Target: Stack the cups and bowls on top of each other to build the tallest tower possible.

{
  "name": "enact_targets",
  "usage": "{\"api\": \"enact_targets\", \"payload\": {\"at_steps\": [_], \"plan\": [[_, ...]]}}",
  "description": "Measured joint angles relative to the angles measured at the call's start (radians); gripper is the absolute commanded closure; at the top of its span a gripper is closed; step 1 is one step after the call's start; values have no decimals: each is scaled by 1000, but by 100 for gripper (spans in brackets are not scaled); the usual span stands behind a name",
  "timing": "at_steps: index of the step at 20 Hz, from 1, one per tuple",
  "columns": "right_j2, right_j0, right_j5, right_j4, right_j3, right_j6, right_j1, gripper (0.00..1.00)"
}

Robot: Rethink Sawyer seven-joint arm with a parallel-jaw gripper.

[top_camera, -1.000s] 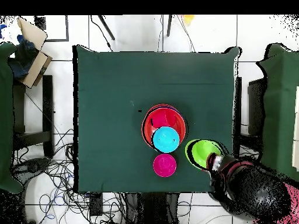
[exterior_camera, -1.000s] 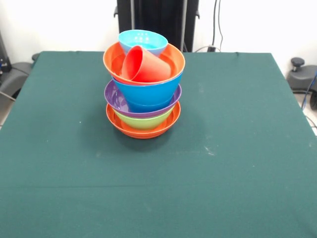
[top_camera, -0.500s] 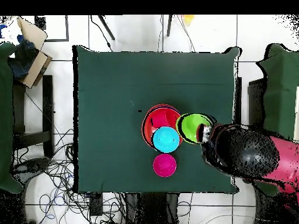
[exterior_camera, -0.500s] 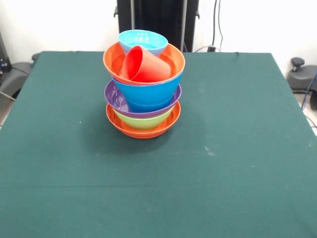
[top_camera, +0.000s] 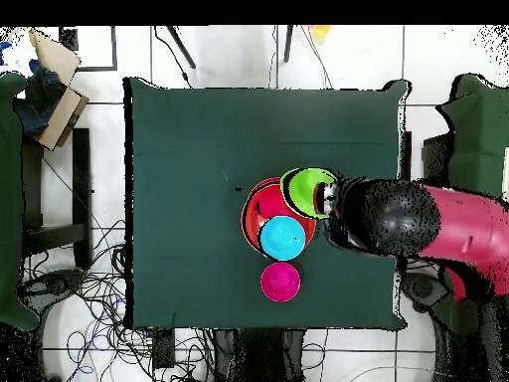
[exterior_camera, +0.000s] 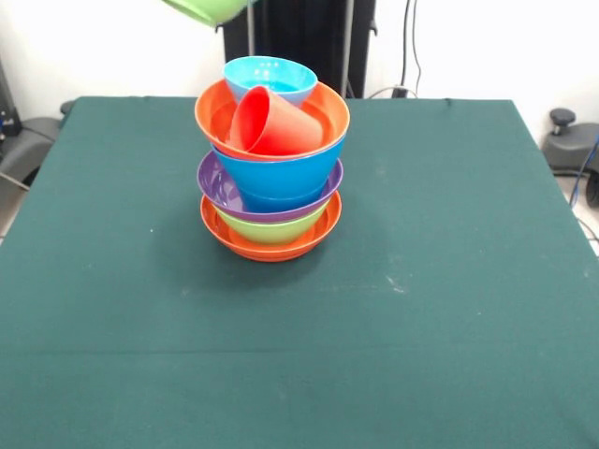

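Note:
The tower (exterior_camera: 271, 168) stands mid-table: a wide orange bowl, then green, purple, blue and a second orange bowl. The red cup (exterior_camera: 273, 123) lies tilted in the top orange bowl. A light blue bowl (exterior_camera: 270, 75) shows at the tower's far rim, its base hidden. From overhead the tower (top_camera: 266, 204) is topped by that light blue bowl (top_camera: 282, 237). A small magenta bowl (top_camera: 280, 282) sits on the table beside it, hidden in the front view. My gripper (top_camera: 328, 202) is shut on the rim of a green bowl (top_camera: 306, 189), held above the tower's edge. The green bowl (exterior_camera: 211, 7) shows at the front view's top edge.
The dark green table (exterior_camera: 430, 281) spreads wide around the tower. Overhead, a cardboard box (top_camera: 55, 85) sits off the table (top_camera: 189, 139) at the upper left. Green-covered furniture (top_camera: 482, 119) stands to the right, and cables lie on the floor.
My arm has swung from the table's corner toward the tower, carrying the green bowl over its edge. The bowl now appears at the front view's top. The tower has not moved.

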Motion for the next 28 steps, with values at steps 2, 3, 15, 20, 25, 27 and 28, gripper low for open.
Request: {"api": "enact_targets", "payload": {"at_steps": [2, 3, 15, 20, 25, 27, 28], "plan": [[-7, 18, 0, -7, -20, 0, 24, 100], [-11, 26, 0, -11, -29, 0, 35, 100], [-58, 80, 0, -56, -172, 0, 206, 100], [-69, 76, -2, -58, -177, 0, 226, 100], [-71, 53, -33, -55, -128, 0, 189, 100], [-71, 42, -45, -48, -100, 0, 163, 100], [-71, 34, -52, -43, -81, 0, 145, 100]]}}
